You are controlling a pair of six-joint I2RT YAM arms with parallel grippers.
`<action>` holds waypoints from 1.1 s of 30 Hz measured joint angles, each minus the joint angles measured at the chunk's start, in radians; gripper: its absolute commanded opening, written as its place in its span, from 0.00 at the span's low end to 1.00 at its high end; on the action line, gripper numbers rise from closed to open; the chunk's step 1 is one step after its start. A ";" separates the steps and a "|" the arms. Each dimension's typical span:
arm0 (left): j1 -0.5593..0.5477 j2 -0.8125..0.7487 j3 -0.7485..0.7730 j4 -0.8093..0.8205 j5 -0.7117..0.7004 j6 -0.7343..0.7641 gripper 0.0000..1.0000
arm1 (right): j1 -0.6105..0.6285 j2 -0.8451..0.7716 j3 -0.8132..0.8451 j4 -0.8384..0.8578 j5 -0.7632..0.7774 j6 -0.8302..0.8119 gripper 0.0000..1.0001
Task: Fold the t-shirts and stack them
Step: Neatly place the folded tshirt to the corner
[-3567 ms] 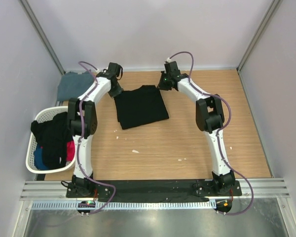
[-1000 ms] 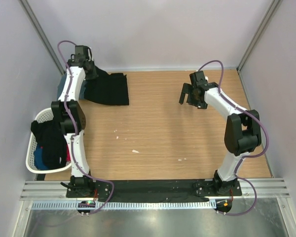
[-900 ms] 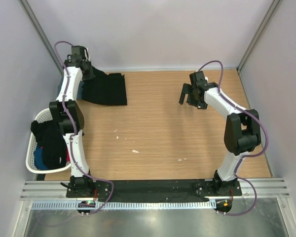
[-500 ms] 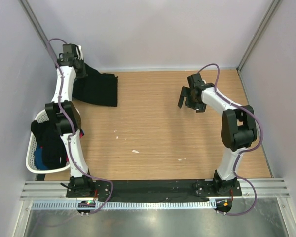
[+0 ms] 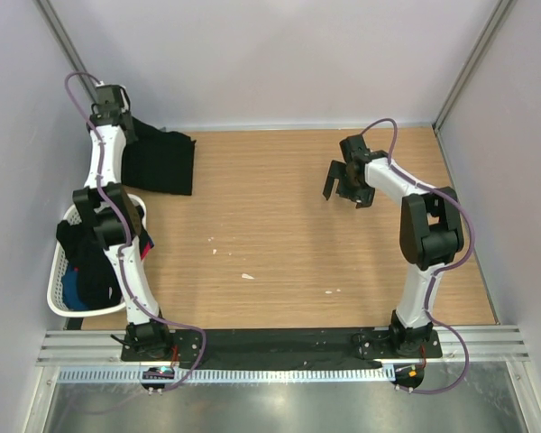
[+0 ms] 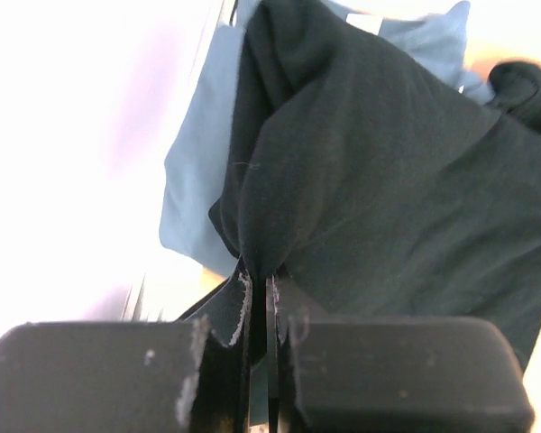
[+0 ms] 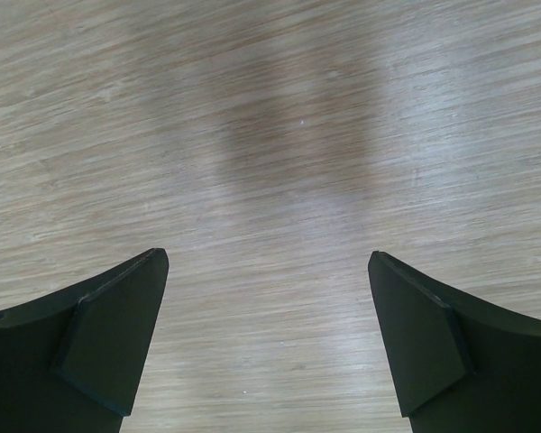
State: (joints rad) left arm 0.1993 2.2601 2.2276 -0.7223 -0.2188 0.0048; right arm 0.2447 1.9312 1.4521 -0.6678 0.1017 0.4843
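The folded black t-shirt (image 5: 165, 162) lies at the table's back left corner, one edge lifted. My left gripper (image 5: 126, 128) is shut on that edge. In the left wrist view the black t-shirt (image 6: 388, 180) bunches into the shut left gripper (image 6: 259, 289) and drapes over the slate grey-blue t-shirt (image 6: 194, 180), which lies beneath it against the wall. The top view shows almost nothing of the grey-blue one. My right gripper (image 5: 343, 188) hangs open over bare wood right of centre, and in the right wrist view the right gripper (image 7: 266, 262) has nothing between its fingers.
A white laundry basket (image 5: 58, 263) with black, red and blue clothes stands off the table's left edge beside the left arm. Walls close in the back and both sides. A few small white scraps (image 5: 247, 276) lie on the wooden table (image 5: 279, 244).
My left arm has dragged the black t-shirt leftward into the back left corner, over the grey-blue one. The right gripper has opened and shifted right.
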 measured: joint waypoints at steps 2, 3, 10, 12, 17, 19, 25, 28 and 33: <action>0.003 0.000 0.000 0.029 0.000 0.000 0.00 | 0.000 0.004 0.000 -0.004 0.000 0.007 1.00; 0.003 0.000 0.000 0.039 0.001 0.000 0.00 | 0.000 0.005 0.000 -0.006 -0.001 0.011 1.00; 0.045 0.000 -0.007 0.108 0.000 -0.027 0.00 | 0.000 0.005 -0.004 -0.007 0.000 0.028 1.00; 0.062 0.000 -0.007 0.120 -0.006 -0.032 0.00 | 0.000 0.006 -0.004 -0.007 -0.002 0.035 1.00; 0.098 0.000 -0.007 0.157 -0.022 -0.031 0.00 | 0.000 0.018 -0.003 -0.008 -0.010 0.042 1.00; 0.101 0.000 -0.007 0.168 -0.029 -0.030 0.00 | 0.000 0.027 -0.001 -0.013 -0.010 0.042 1.00; 0.082 0.000 -0.007 0.187 -0.106 -0.023 0.01 | 0.000 0.052 0.015 -0.025 -0.010 0.038 1.00; 0.071 0.000 -0.007 0.195 -0.162 -0.012 0.20 | 0.000 0.052 0.016 -0.030 -0.010 0.037 1.00; 0.071 0.000 -0.009 0.230 -0.241 0.024 0.94 | 0.000 0.053 0.018 -0.032 -0.011 0.037 1.00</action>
State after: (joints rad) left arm 0.2699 2.2597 2.2185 -0.4927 -0.4603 0.0288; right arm 0.2447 1.9839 1.4700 -0.6994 0.0902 0.5213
